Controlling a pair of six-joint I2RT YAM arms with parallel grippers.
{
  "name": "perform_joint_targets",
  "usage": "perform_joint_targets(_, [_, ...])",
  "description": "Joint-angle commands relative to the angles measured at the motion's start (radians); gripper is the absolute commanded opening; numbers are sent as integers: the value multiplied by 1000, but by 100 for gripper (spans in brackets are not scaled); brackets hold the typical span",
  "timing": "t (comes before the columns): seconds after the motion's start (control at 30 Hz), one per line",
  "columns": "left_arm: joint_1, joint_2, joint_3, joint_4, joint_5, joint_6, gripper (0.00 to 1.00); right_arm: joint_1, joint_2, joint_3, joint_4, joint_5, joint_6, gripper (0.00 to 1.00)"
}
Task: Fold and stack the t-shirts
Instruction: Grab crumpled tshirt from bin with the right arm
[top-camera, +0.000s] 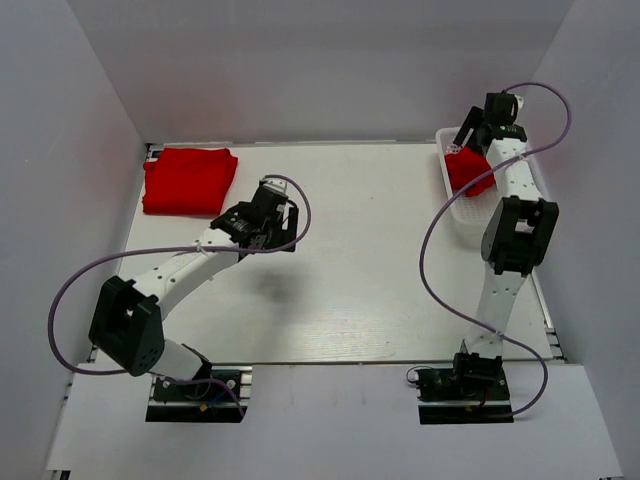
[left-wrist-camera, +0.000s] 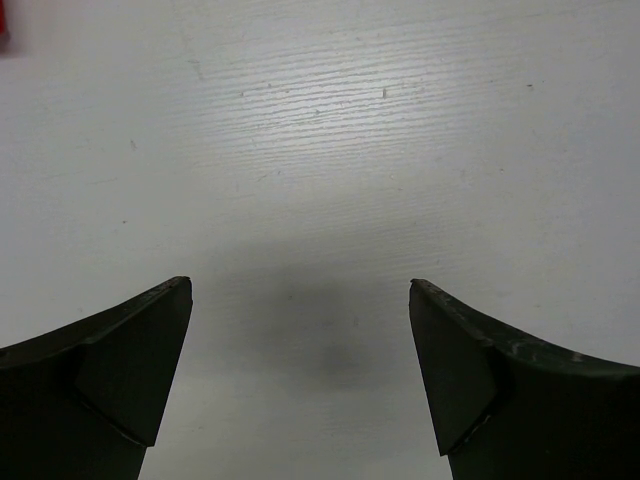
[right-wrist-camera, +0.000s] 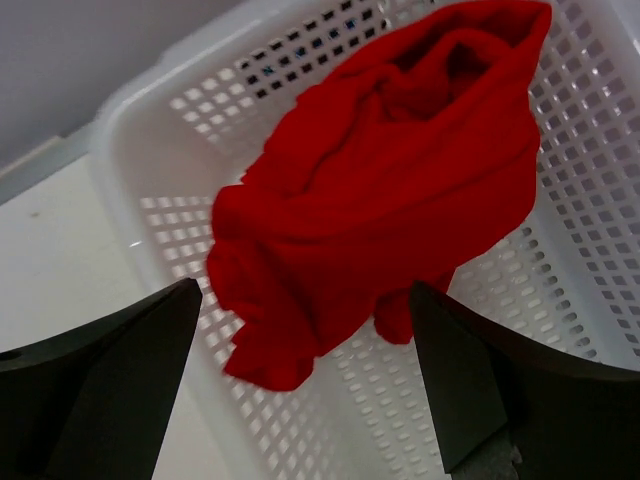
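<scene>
White table (top-camera: 360, 300), plain white walls (top-camera: 300, 60) on 3 sides, even light.

Basket (top-camera: 460, 208) half behind right arm (top-camera: 518, 232) (top view), crumpled t-shirt (top-camera: 463, 170) too — red sliver (left-wrist-camera: 2, 25) clipped at corner, unidentifiable

No readable text, label or number anywhere — none.

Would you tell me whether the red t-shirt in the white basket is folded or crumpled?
Crumpled: the t-shirt lies bunched in irregular creases inside the mesh basket, with no flat folded edges.
</scene>
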Motion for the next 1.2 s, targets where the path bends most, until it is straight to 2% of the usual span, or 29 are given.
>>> perform_joint_targets(0.0, [11,17,54,-22,14,14,100,-34,87,117,-106,-6,-2,90])
perform_joint_targets(0.17, [11,43,65,-44,2,14,100,-78,153,91,-9,-58,21,90])
perform_joint_targets(0.23, [11,43,65,-44,2,14,100,-89,199,93,20,-110,33,84])
perform_joint_targets(0.33, [11,43,65,-44,2,14,100,-97,224,93,22,-155,69,52])
perform_joint_targets(0.37, [11,43,65,-44,2,14,100,-98,207,76,29,-149,71,33])
perform_joint_targets(0.43, [11,43,65,-44,2,14,100,-97,181,6,92,-143,82,15])
perform_joint_targets(0.47, [11,43,65,-44,2,3,100,-98,121,-13,114,-140,77,3])
perform_joint_targets(0.5, [11,43,65,-44,2,3,100,-101,103,-30,140,-141,71,0])
perform_joint_targets(0.8, [11,-32,42,-33,21,-6,100,-111,-177,-37,125,-63,-27,0])
perform_joint_targets(0.9, [11,-62,22,-24,21,-29,100,-109,-274,-30,120,-84,-71,0])
perform_joint_targets(1.03, [11,-98,2,-33,21,-49,100,-100,-367,31,83,-240,-130,0])
perform_joint_targets(1.1, [11,-108,2,-45,21,-75,100,-94,-384,68,59,-382,-133,0])
perform_joint_targets(1.13, [11,-118,2,-57,11,-75,100,-92,-410,91,56,-502,-139,0])
perform_joint_targets(1.17, [11,-118,-7,-57,11,-86,100,-89,-419,102,56,-535,-137,0])
